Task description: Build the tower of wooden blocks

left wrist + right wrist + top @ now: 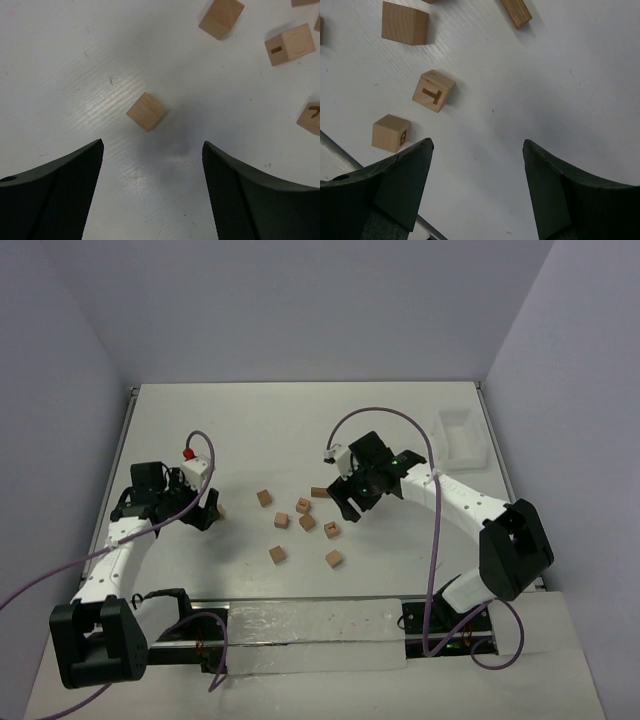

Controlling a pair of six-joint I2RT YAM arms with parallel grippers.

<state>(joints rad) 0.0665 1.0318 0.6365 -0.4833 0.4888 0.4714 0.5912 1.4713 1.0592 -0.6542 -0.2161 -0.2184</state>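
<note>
Closing on the lone cube (146, 111) looks like the step in hand. The left gripper (152, 145) hangs over it with fingers spread and nothing between them, and the cube lies on the table (60, 60) just ahead of the gap, turned corner-on. I would twist the wrist so the pads meet flat faces, centre, then descend before pinching. The right gripper (477, 142) is likewise spread and empty, with a lettered cube (434, 91) off to its left. No tower stands yet. From above I count nine wood blocks (277, 554) scattered mid-table, two nearest the bases, and one white tray (463, 437) at the far right.
</note>
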